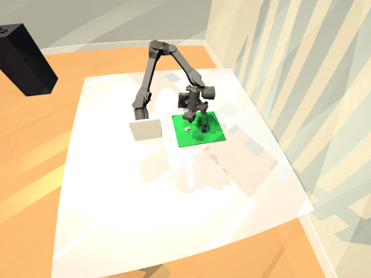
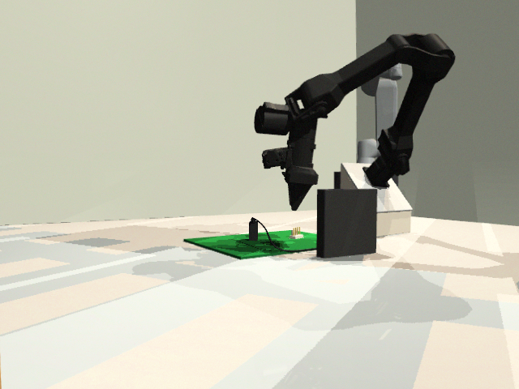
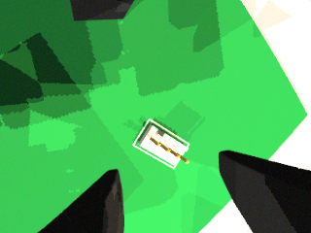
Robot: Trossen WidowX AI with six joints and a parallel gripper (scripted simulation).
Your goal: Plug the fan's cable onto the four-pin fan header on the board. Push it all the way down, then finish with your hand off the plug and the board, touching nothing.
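Plug (image 1: 204, 128) (image 2: 253, 231) (image 3: 101, 9) (upright), header (image 1: 187, 128) (image 2: 296, 236) (image 3: 162, 142), both on board (image 1: 182, 140) (image 2: 241, 254) (image 3: 253, 97)

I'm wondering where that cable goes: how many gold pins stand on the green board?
4, in one row on the white header, clear of the black plug. The exterior view shows all four.

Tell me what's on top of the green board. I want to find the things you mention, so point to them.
The green board (image 1: 196, 139) (image 2: 226, 246) (image 3: 243, 87) bears the white pin header (image 1: 187, 128) (image 2: 296, 236) (image 3: 162, 146) and an upright black plug (image 1: 204, 128) (image 2: 253, 231) (image 3: 101, 9). Its far corner is hidden in the exterior view.
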